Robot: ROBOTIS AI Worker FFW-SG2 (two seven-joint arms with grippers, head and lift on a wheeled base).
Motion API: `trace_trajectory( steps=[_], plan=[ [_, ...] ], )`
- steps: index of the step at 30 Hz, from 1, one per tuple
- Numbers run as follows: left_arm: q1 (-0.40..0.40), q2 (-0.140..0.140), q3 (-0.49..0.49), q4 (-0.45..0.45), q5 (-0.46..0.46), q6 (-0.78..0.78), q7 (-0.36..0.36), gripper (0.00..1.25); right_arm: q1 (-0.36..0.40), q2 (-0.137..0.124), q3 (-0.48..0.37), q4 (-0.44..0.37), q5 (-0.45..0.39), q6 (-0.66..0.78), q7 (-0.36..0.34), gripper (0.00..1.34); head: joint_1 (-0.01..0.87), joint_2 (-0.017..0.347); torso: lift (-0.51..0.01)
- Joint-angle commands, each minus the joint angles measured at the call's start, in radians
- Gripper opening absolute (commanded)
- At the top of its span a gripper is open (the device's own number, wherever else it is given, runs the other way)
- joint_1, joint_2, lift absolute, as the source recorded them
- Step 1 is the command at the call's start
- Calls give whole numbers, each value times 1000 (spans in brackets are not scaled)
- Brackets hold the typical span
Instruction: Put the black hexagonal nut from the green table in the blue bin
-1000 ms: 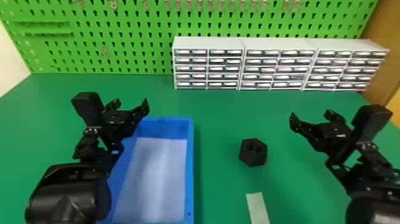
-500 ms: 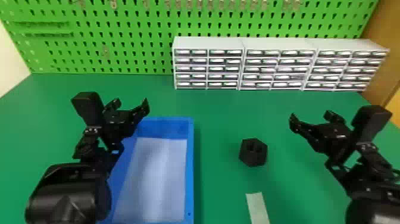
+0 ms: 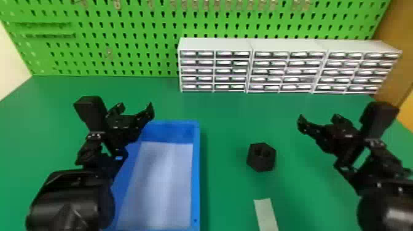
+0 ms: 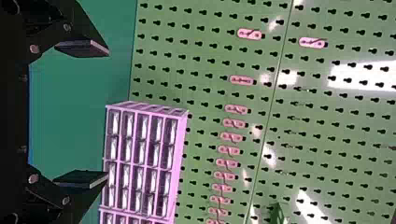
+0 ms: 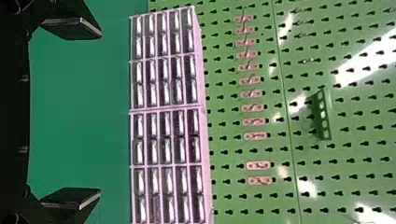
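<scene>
Left tool [image 3: 135, 108] and right tool [image 3: 319, 119] both spread and empty, black hexagonal nut [image 3: 261, 157] on the green worktop [image 3: 229, 190]

In the left wrist view, the two flat fingers of the left tool [image 4: 107, 113] stand wide apart. The head view has it over the far left part of the blue bin [image 3: 196, 172]. The fingers of the right tool [image 5: 100, 113] are likewise spread in its own wrist view, and in the head view it hangs to the right of the nut, well apart from it. The left arm [image 3: 73, 199] comes in from the bottom edge, the right arm [image 3: 384, 196] from the lower right.

The nut lies on the worktop between the bin and the right tool, touching neither, its hole facing up. The bin stands to its left, with a pale bottom [image 3: 159, 184] inside blue walls. A pale strip [image 3: 265, 215] lies nearer the camera than the nut.

Farther back, three white drawer cabinets [image 3: 287, 72] stand side by side along the rear of the worktop. Behind them rises a green pegboard [image 3: 147, 46] with small hangers [image 3: 116, 3] along its upper part. A brown panel [image 3: 390, 37] stands at the right
</scene>
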Motion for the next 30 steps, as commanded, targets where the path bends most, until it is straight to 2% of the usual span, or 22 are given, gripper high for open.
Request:
trace_trajectory(
  steps=[1,6,12,30],
  plan=[
    [1,-3,-3,0,-4,0,0,919,-70,-15,2,0,0,144,-1,1224,686,51,-97],
    [0,-3,-6,0,-8,0,0,919,-146,-43,17,3,7,295,-1,1224,686,51,-97],
    [1,-3,-4,0,-14,0,0,919,-211,-75,28,40,-31,427,-6,1224,686,51,-97],
    [6,-3,-4,0,-26,0,0,920,-351,-106,74,132,-80,642,-6,1224,686,51,-97]
  ],
)
